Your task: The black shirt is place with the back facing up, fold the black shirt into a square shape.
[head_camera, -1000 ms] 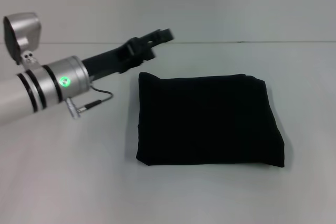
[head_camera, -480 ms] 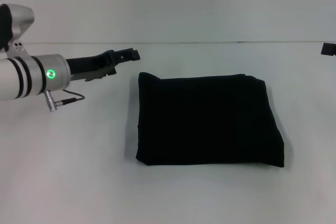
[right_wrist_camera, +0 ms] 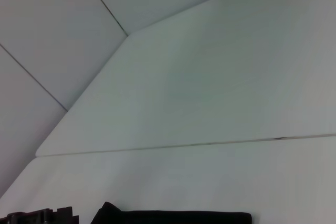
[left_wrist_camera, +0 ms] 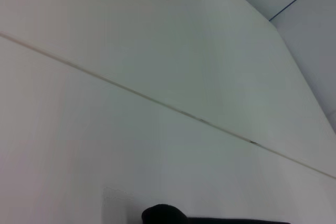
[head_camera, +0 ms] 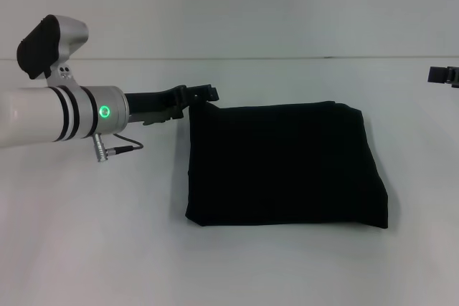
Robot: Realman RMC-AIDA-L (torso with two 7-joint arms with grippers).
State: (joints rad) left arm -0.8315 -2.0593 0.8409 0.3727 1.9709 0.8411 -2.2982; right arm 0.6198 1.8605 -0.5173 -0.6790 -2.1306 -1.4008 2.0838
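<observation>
One shirt [head_camera: 283, 166], black, soft matte cloth, lies folded into a rough rectangle on the white tabletop [head_camera: 86, 234], right of centre in the head view. Near edge straight and slightly puffed; far edge a little uneven, with a small bump at the far-right corner. No lettering shows on the upper face. Surface smooth, a few faint creases.

Left arm: silver-white cylinder with two black bands and a green light, a thin cable looping below it. It reaches in from the left, and its black left gripper [head_camera: 204, 94] sits at the shirt's far-left corner. Whether it touches the cloth cannot be told, nor how wide its jaws stand.

Right gripper [head_camera: 445, 75]: only a small black piece shows at the right edge of the head view, well apart from the shirt; how wide it stands cannot be told.

Left wrist view: a sliver of black cloth at the frame edge, bare white tabletop beyond. Right wrist view: the shirt's edge as a thin dark strip, the left gripper's dark tip beside it, then plain panelled wall [right_wrist_camera: 79, 51].

Count: one shirt, two grippers.
</observation>
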